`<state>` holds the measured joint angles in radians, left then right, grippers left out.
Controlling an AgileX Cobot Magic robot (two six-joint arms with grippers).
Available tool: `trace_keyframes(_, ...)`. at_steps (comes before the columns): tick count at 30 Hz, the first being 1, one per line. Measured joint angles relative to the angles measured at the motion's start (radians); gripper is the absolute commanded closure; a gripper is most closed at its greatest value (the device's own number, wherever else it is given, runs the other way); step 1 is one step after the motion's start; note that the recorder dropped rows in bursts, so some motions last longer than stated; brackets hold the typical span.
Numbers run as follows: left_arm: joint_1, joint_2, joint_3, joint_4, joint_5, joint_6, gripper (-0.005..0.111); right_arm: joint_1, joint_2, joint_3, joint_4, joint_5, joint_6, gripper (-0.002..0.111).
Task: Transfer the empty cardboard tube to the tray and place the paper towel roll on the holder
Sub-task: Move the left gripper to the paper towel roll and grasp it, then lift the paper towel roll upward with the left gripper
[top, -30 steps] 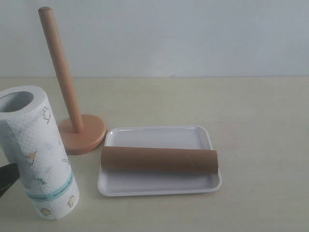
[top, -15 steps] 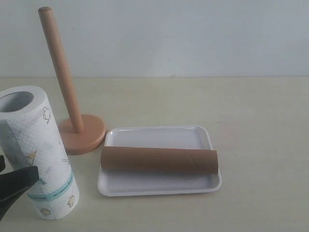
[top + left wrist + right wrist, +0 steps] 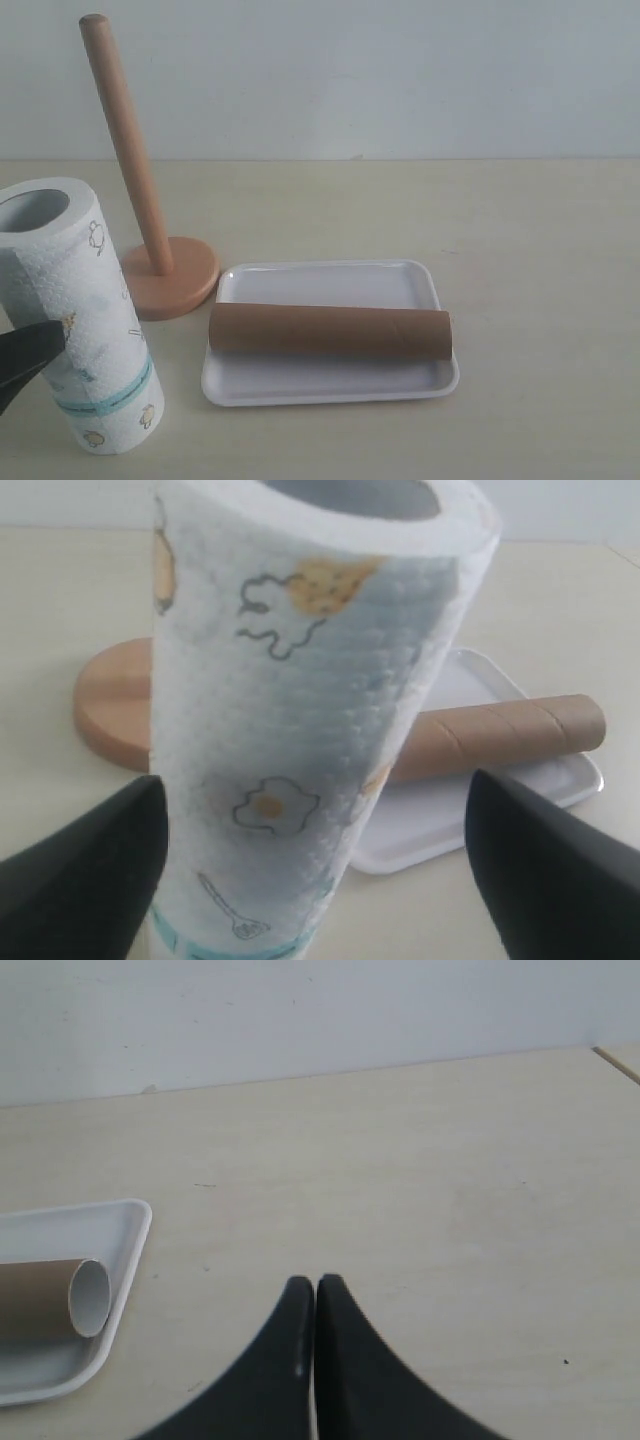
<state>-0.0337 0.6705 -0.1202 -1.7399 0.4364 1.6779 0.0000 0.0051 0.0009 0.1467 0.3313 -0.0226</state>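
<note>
Paper towel roll just ahead of spread left gripper, holder behind; right gripper pressed together.

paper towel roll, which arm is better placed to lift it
Left: the left hand is open just in front of the paper towel roll; the right hand is shut, off beyond the tray.

left gripper: fingers spread wide | right gripper: fingers together
</note>
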Motion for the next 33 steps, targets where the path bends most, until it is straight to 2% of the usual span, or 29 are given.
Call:
trace_keyframes(8, 0.000, 0.021, -0.010, 0.000, 0.041, 0.020, 0.030, 0.000, 0.000, 0.000, 0.000, 0.000, 0.000, 0.109)
trace_keyframes(23, 0.000, 0.236, -0.093, 0.000, 0.044, 0.065, 0.030, 0.000, 0.000, 0.000, 0.000, 0.000, 0.000, 0.109)
trace_keyframes(33, 0.000, 0.247, -0.121, 0.000, 0.005, 0.086, 0.030, 0.000, 0.000, 0.000, 0.000, 0.000, 0.000, 0.109)
